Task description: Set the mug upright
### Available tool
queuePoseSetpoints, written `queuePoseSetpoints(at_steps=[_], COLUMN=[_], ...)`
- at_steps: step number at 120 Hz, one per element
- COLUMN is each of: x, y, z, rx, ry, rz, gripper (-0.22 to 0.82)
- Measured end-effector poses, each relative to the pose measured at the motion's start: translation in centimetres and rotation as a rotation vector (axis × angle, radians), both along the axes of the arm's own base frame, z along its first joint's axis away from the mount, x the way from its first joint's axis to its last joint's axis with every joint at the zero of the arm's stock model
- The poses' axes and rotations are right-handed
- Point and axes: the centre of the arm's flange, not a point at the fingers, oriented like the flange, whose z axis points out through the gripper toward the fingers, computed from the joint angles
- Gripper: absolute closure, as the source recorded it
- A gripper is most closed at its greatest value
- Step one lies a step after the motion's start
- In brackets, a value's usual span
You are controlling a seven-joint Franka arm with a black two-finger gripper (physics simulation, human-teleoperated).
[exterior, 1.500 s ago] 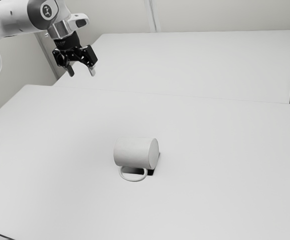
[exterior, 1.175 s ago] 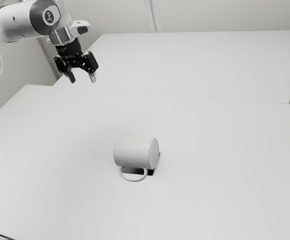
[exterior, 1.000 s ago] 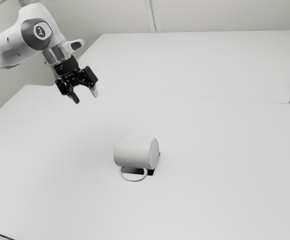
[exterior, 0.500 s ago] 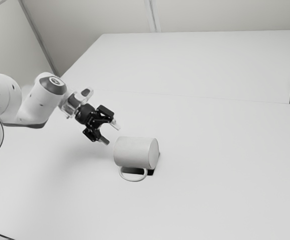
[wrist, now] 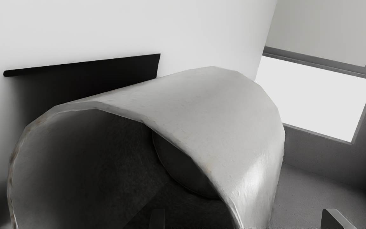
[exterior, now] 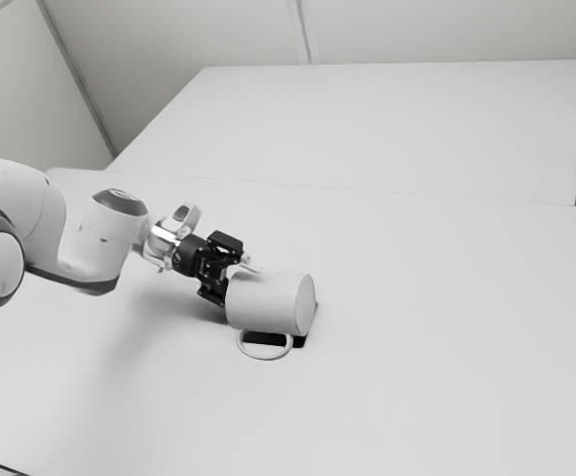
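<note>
My gripper [exterior: 236, 283] is at the mug's open end in the exterior view, low over the table and tilted toward the exterior view's right. The white mug [exterior: 270, 302] lies on its side, its handle toward the exterior view's bottom and its base toward the right. In the wrist view the open gripper [wrist: 240, 219] straddles the wall of the mug [wrist: 208, 114]: one finger is in front of the dark mouth, the other outside the wall. Contact with either finger cannot be made out.
The mug lies on a white table [exterior: 416, 347]. Beyond it, a second white surface [exterior: 387, 119] stretches toward the back wall. A dark shadow lies beside the mug.
The arm has swung down from the exterior view's upper left, bringing my gripper to the mug's mouth and tilting it nearer to horizontal. The mug has stayed where it was.
</note>
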Motion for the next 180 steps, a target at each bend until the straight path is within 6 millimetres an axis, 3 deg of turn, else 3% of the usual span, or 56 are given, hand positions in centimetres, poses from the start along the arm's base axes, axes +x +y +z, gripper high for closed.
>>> queuePoseSetpoints(at_steps=[10, 19, 44, 60, 81, 98, 128, 149, 180], x=[0.2, 0.3, 0.7, 0.8, 0.6, -0.1, -0.1, 0.7, 1.8], y=[-0.2, -0.3, -0.5, -0.5, -0.2, 0.6, 0.2, 0.0, -0.6], z=[0.5, 0.8, 2.1, 3.5, 8.7, 11.5, 15.5, 15.9, 14.2], rx=[-0.023, -0.036, -0.051, -0.053, -0.002, 0.179, 0.590, 0.825, 1.035], ry=[-0.031, -0.054, -0.121, -0.165, -0.268, -0.306, -0.339, -0.329, -0.343], rz=[-0.013, -0.023, -0.045, -0.054, -0.080, -0.163, -0.352, -0.418, -0.437], gripper=[0.41, 0.55, 0.72, 0.75, 0.77, 0.78, 0.78, 0.78, 0.79])
